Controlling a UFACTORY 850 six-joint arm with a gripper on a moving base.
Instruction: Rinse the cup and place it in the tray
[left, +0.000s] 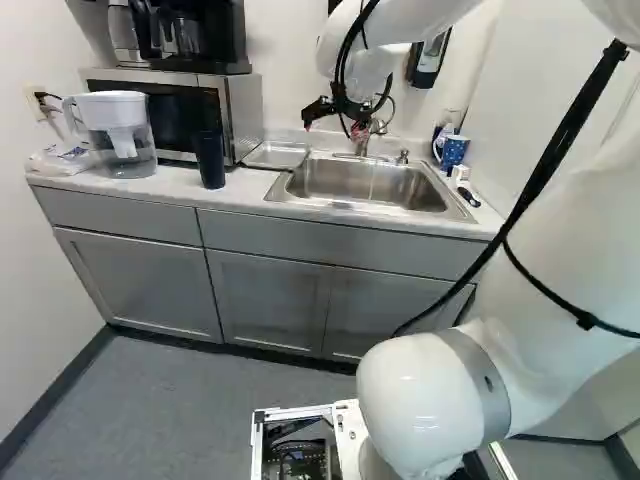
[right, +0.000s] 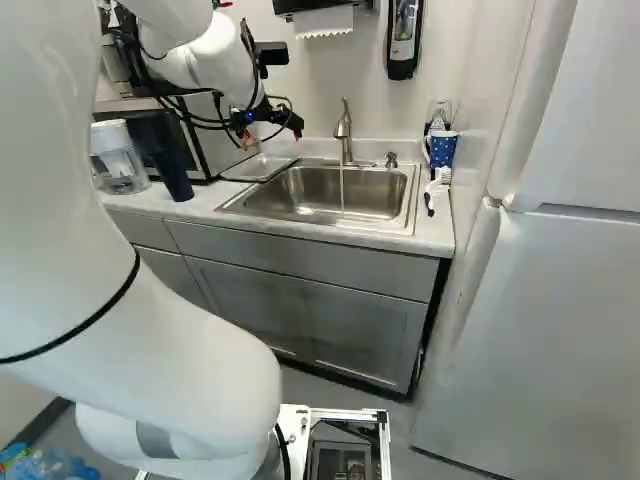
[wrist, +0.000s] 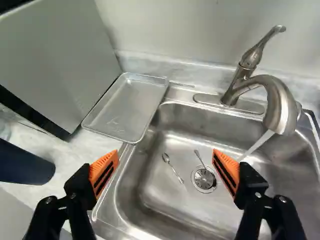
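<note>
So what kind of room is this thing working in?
Probably a small kitchen or break room: there's a sink with its faucet running, a microwave on the counter, and what looks like a fridge.

Coffee maker (left: 218, 45) noted atop microwave (left: 243, 112). Water pitcher (left: 122, 135) upright on counter (left: 178, 183); plastic bag (left: 62, 160) beside it. Dispenser (right: 403, 40) fixed to wall (right: 345, 78). Refrigerator (right: 540, 330) at right of right base view.

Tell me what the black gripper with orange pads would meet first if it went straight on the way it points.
The gripper would probably meet the rectangular steel sink basin first, near the silver spoon farther from the round metal drain; depth is unclear.
</note>
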